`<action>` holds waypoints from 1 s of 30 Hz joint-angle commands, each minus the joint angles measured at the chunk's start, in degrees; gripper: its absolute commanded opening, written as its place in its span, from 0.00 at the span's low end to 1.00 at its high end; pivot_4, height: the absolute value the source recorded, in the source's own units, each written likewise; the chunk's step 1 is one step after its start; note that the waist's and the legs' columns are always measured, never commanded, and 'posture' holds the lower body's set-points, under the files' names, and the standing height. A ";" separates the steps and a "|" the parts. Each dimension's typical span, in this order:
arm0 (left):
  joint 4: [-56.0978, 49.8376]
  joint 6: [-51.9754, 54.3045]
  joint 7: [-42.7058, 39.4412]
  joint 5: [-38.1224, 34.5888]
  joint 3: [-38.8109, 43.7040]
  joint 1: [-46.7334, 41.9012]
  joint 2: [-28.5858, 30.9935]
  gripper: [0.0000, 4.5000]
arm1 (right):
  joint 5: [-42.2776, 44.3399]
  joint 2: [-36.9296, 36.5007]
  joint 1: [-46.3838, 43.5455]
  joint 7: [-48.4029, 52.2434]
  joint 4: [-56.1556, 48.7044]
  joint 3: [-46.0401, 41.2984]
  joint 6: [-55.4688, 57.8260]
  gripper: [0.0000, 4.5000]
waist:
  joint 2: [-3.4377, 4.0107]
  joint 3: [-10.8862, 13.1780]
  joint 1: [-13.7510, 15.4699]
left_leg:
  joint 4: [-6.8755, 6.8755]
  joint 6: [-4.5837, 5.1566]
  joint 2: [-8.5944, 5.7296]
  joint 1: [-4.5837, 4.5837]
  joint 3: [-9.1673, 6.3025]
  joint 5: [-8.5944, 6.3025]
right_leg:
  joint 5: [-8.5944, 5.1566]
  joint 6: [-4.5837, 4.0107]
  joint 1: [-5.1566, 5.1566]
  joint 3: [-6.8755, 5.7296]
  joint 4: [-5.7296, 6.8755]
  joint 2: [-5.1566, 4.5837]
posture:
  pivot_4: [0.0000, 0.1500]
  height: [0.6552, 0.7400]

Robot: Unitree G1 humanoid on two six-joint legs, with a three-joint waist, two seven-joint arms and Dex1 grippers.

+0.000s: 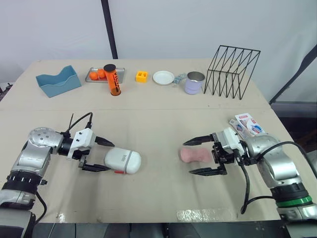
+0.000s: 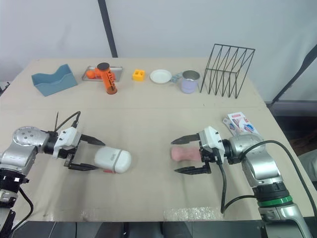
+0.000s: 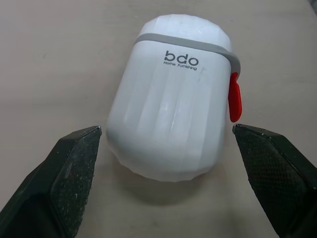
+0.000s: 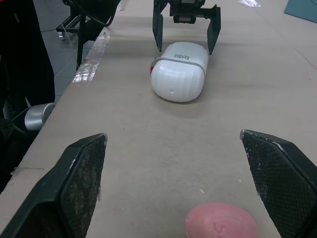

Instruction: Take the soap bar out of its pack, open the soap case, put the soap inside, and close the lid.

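Left wrist view: red tab (image 3: 234,96) on case (image 3: 168,99).

Two silver-grey metal arms with rounded joint housings. The left arm (image 1: 33,154) has a round cap dotted with small screws; the right arm (image 1: 277,167) wears a green band (image 1: 290,202). Behind the jaws of the left gripper (image 1: 112,156) and right gripper (image 1: 186,157) sit white housings (image 1: 83,140) and looping black cables (image 1: 247,187). The fingers (image 3: 74,173) are black, tapered and finely textured.
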 commanded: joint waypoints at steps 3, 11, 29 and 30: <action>0.59 -1.20 -1.04 0.14 -0.47 -1.34 -0.33 1.00 | 1.00 -0.70 -0.19 -0.70 -0.86 -2.09 -0.01 0.99 | 0.00 0.00 0.00 | 0.00 0.00 0.00 0.00 0.00 0.00 | 0.00 0.00 0.00 0.00 0.01 0.00 | 1.00 1.00; -1.15 -0.64 -1.05 -0.58 -0.90 -0.11 0.08 1.00 | 0.95 -0.72 -0.66 -1.17 -0.71 -1.83 0.31 0.99 | 0.00 0.00 0.00 | 0.01 0.00 0.00 0.00 0.00 0.00 | 0.00 0.00 0.00 0.00 0.02 0.00 | 1.00 1.00; -4.23 -0.49 2.41 0.23 0.57 3.98 0.26 1.00 | 0.54 0.01 -1.87 -1.43 -0.64 -0.78 1.36 0.99 | 0.00 0.00 -0.01 | 0.02 0.00 0.01 0.00 -0.01 0.00 | 0.00 0.00 0.00 0.00 0.03 0.00 | 1.00 1.00; -4.37 -0.26 2.86 0.13 0.73 4.07 0.16 1.00 | 0.52 0.04 -2.03 -1.43 -0.58 -0.77 1.44 0.99 | 0.00 0.00 -0.01 | 0.02 0.00 0.01 0.00 -0.01 0.00 | 0.00 0.00 0.00 0.00 0.03 0.00 | 1.00 1.00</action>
